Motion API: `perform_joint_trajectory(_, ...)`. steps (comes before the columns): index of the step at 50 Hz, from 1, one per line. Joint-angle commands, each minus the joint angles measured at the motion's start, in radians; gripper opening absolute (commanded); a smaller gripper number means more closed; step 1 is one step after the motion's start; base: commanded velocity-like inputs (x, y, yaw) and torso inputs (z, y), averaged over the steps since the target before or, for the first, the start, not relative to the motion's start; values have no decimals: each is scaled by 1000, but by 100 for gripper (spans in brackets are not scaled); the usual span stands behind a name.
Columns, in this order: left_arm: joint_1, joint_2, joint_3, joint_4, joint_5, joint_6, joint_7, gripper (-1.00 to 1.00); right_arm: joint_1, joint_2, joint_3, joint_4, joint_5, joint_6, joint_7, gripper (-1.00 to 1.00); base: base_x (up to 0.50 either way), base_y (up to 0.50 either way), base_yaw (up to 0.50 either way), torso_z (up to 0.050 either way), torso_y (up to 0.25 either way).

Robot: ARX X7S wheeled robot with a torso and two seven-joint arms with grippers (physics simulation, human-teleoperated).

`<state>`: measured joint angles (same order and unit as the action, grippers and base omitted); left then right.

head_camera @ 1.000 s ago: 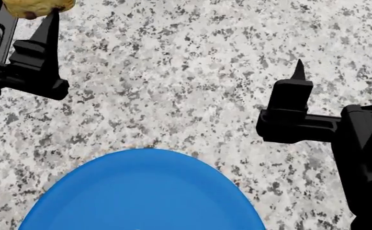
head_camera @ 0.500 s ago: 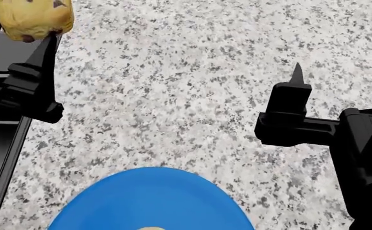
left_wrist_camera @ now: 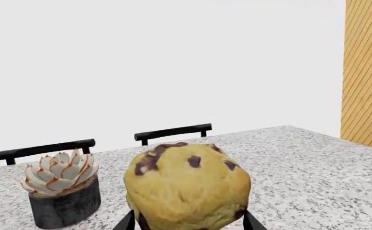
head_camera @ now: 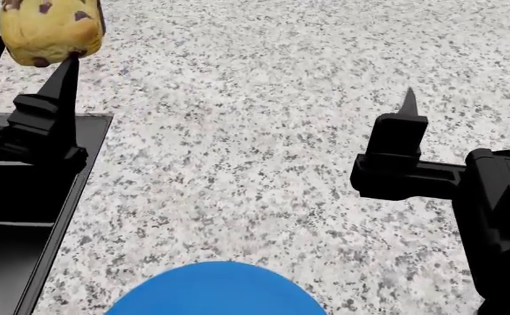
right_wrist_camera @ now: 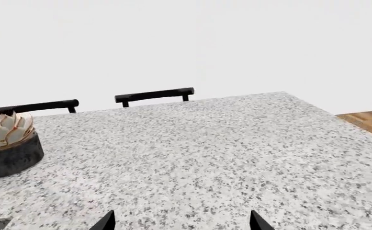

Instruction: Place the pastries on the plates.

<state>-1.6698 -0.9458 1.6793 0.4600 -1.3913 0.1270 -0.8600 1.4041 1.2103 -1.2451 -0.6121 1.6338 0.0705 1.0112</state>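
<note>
A golden chocolate-chip pastry [head_camera: 49, 29] is held off the table at the head view's upper left, with my left gripper [head_camera: 31, 54] shut on it. In the left wrist view the pastry [left_wrist_camera: 187, 189] fills the gap between the two dark fingertips [left_wrist_camera: 126, 222]. A glossy blue plate [head_camera: 215, 289] lies on the granite table at the near edge, only its far rim showing, well to the right of and nearer than the pastry. My right gripper [head_camera: 469, 95] hovers open at the right with nothing between its fingers; the right wrist view shows only bare granite ahead of this gripper [right_wrist_camera: 182, 223].
A black rectangular recess [head_camera: 27, 216] is set into the speckled granite table [head_camera: 237, 131] under the left arm. A dark pot with a pale succulent [left_wrist_camera: 63, 191] stands farther back. Two black chair backs [right_wrist_camera: 153, 95] line the far edge. A wooden slatted wall [left_wrist_camera: 367, 72] stands beyond the table.
The head view has shifted: the blue plate has slid toward the bottom edge and the black recess has come into view at left. The pastry stays in the left gripper; the right gripper is unchanged.
</note>
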Motion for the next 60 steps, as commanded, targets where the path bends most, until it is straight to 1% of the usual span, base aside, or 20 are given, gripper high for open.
perform_joint_trajectory(1,5,22,-36,-7,-22,61,24,-100,6,-19,25,-7,-12,16,-26,100,0,0,0,0,250)
perform_joint_trajectory(6,9,25,-38,-8,-21,63,22,-100,6,-17,27,-6,-16,18,-29,100,4,0,0,0,250)
perform_joint_trajectory(10,14,26,-39,-8,-21,65,20,-100,2,-21,21,-2,-68,24,-4,100,0,0,0,0,250)
perform_joint_trajectory(18,20,24,-42,-5,-24,66,19,-100,-7,-21,19,-10,-114,20,15,100,0,0,0,0,250)
perform_joint_trajectory(21,19,21,-43,-2,-21,64,14,-100,-13,-16,19,-25,-179,12,23,100,0,0,0,0,250)
perform_joint_trajectory(22,13,21,-37,0,-3,47,-1,-100,-18,-12,21,-26,-178,0,7,100,0,0,0,0,0)
perform_joint_trajectory(27,21,17,-41,2,6,60,-1,-100,-21,-5,23,-29,-200,-6,3,100,0,0,0,0,0)
perform_joint_trajectory(29,20,15,-40,-1,17,52,-26,-100,-16,-9,23,-24,-172,5,10,100,-111,1,0,0,0)
perform_joint_trajectory(60,34,15,-44,-4,9,35,-35,-100,-15,-15,32,-19,-172,17,7,100,-499,5,0,0,0)
